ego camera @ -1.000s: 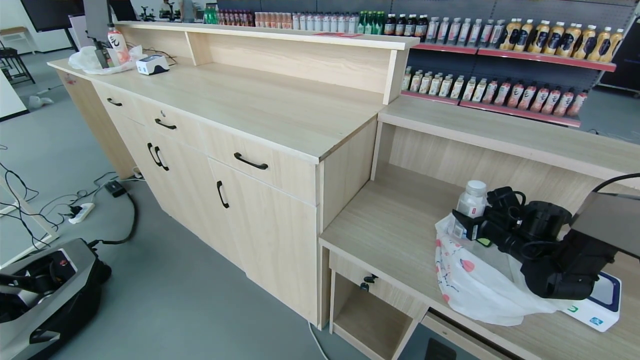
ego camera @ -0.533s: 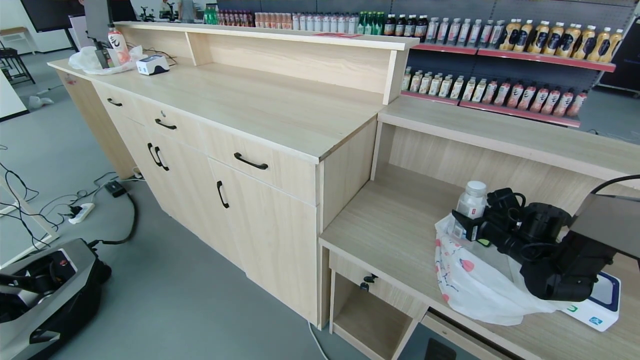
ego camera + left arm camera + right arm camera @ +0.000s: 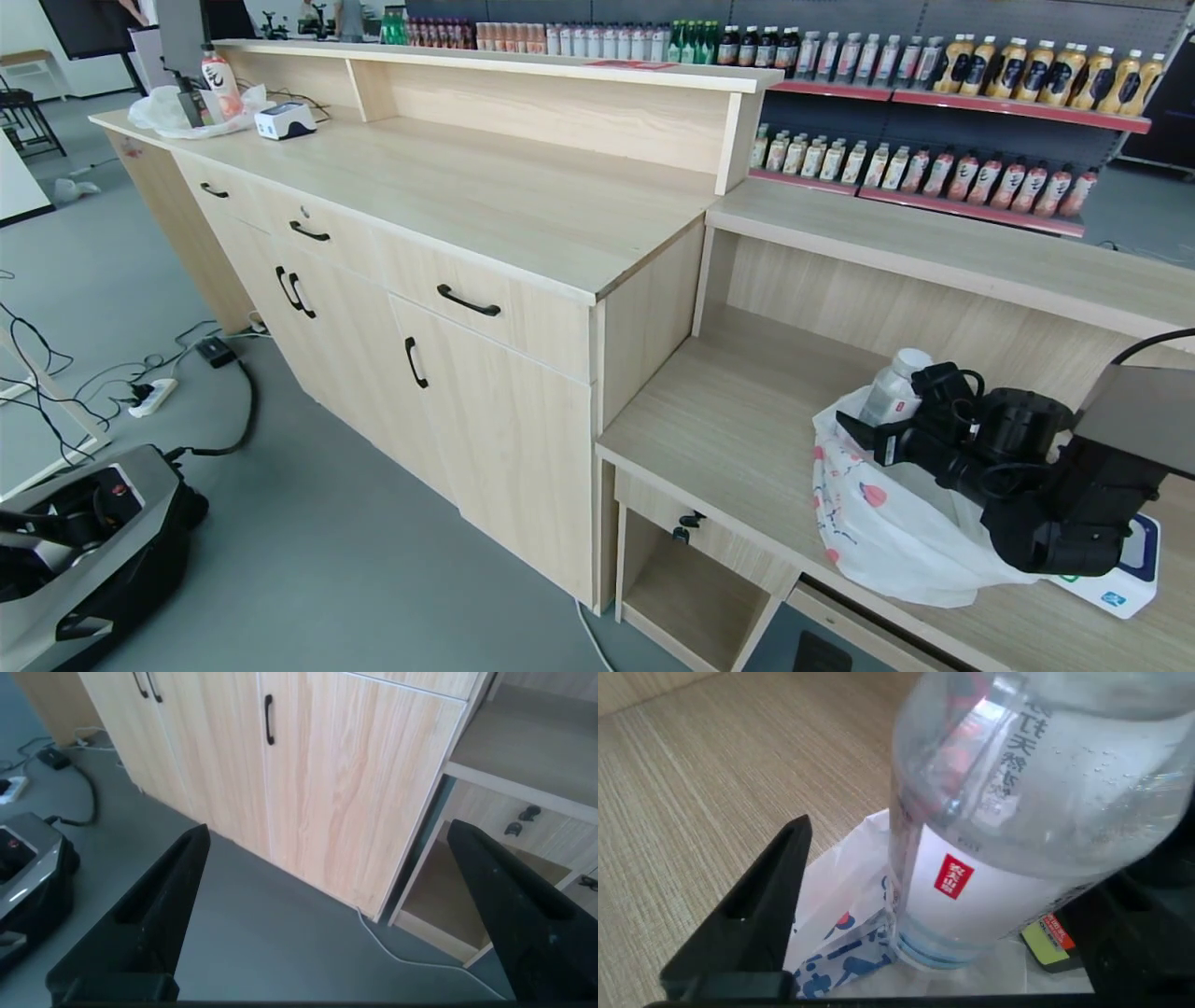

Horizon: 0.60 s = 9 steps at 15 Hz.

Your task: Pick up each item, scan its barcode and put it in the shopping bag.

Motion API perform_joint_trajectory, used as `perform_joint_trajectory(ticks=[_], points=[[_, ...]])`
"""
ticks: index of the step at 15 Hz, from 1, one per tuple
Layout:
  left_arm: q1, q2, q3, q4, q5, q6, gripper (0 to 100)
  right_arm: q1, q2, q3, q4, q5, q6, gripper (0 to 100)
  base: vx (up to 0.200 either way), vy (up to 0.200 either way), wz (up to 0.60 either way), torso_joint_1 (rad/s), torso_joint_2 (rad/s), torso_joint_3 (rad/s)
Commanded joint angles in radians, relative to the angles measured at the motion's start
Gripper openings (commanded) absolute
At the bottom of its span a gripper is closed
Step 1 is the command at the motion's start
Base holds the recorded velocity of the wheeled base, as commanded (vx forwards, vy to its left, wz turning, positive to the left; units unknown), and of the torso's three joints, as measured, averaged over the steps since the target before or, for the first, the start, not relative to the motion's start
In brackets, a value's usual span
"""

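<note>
- I am watching the right end effector [image 3: 873, 427] in the lower right of the head frame: its fingers are spread, one standing clear of the clear, white-capped plastic bottle [image 3: 893, 390].
- The bottle is leaning tilted over the mouth of the white printed plastic shopping bag [image 3: 887, 532], which is lying on the pale wooden surface [image 3: 738, 420].
- The left end effector [image 3: 327, 905] is hanging spread wide above the grey floor [image 3: 234, 943].

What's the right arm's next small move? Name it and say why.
Probably lift the right gripper straight up, clear of the shopping bag. Its jaws stand open, with a gap beside the bottle, which leans at the bag's mouth, so it looks released; backing off avoids snagging the bag.
</note>
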Motion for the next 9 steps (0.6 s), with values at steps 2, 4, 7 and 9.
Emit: perform_joint_trajectory(ticks=[2, 4, 7, 9], points=[[0.000, 0.001, 0.000, 0.000, 0.000, 0.000, 100, -0.001, -0.019, 0.003, -0.004, 0.001, 0.002, 100, 0.000, 0.000, 0.00, 0.000, 0.00, 0.000], [0.000, 0.001, 0.000, 0.000, 0.000, 0.000, 100, -0.001, -0.063, 0.012, 0.009, 0.029, 0.005, 100, 0.000, 0.000, 0.00, 0.000, 0.00, 0.000], [0.000, 0.001, 0.000, 0.000, 0.000, 0.000, 100, 0.000, -0.165, 0.040, 0.072, 0.056, 0.001, 100, 0.000, 0.000, 0.00, 0.000, 0.00, 0.000], [0.000, 0.001, 0.000, 0.000, 0.000, 0.000, 100, -0.001, -0.266, 0.044, 0.154, 0.056, -0.001, 100, 0.000, 0.000, 0.00, 0.000, 0.00, 0.000]])
